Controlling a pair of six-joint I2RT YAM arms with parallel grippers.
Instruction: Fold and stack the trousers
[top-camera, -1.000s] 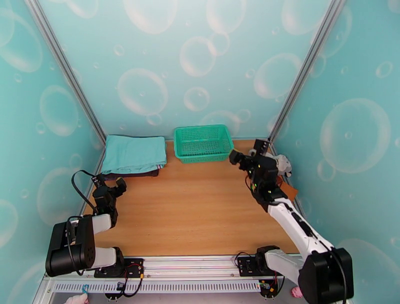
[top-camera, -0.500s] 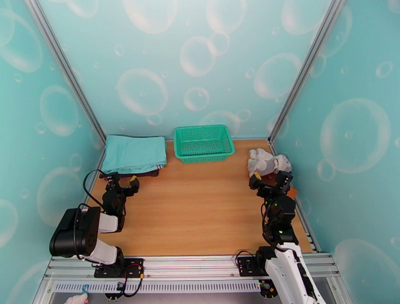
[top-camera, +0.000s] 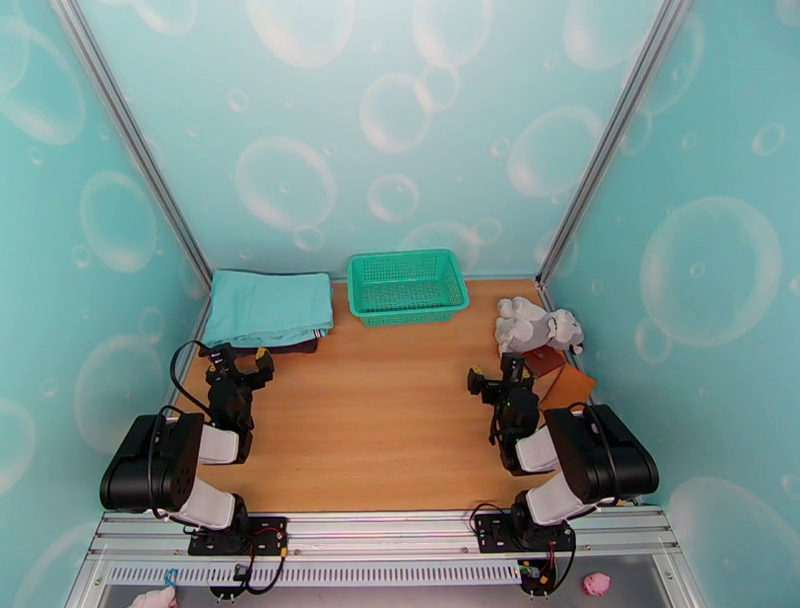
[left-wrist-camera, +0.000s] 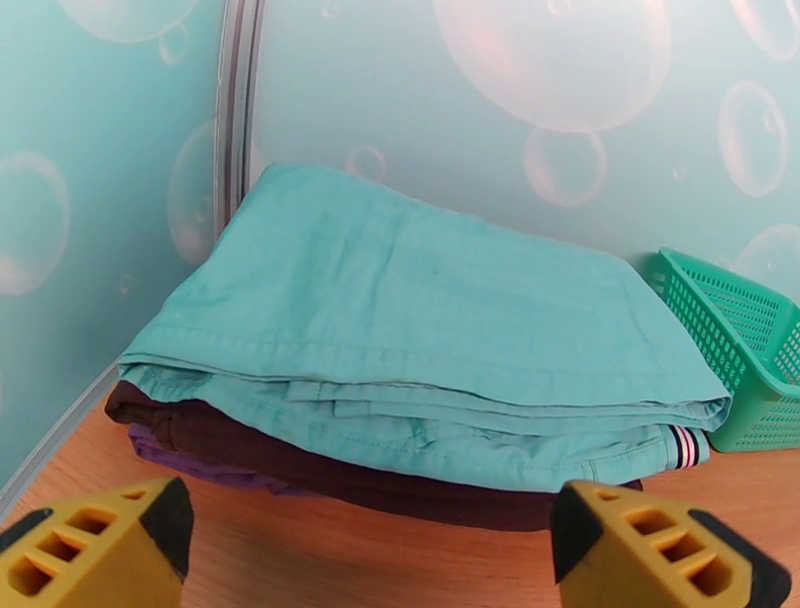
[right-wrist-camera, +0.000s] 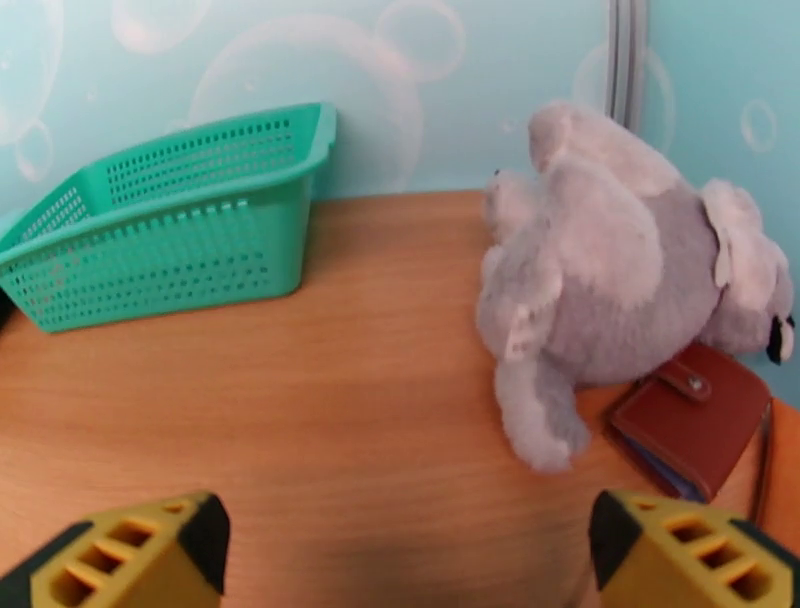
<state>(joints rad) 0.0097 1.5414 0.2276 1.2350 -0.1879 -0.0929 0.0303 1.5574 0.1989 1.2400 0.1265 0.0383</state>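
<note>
The trousers (top-camera: 268, 306) lie folded flat at the table's far left corner, teal with a striped waistband edge (left-wrist-camera: 683, 446) showing at the right. They rest on top of a dark brown folded garment (left-wrist-camera: 330, 472). My left gripper (top-camera: 240, 362) sits low on the table just in front of this stack, open, with nothing between its yellow fingertips (left-wrist-camera: 100, 548). In the left wrist view the trousers (left-wrist-camera: 420, 330) span the frame ahead of the left gripper (left-wrist-camera: 375, 560). My right gripper (top-camera: 497, 378) is open and empty at the right side, low over bare wood (right-wrist-camera: 410, 565).
A green basket (top-camera: 407, 285) stands at the back centre, its wall (right-wrist-camera: 170, 230) ahead-left of the right gripper. A grey plush toy (top-camera: 535, 325) lies at the far right beside a brown wallet (right-wrist-camera: 700, 415). Teal walls close in on three sides.
The right arm has pulled back from beside the basket and folded down toward its base. The left gripper has shifted slightly toward the stack. Both grippers stayed open.
</note>
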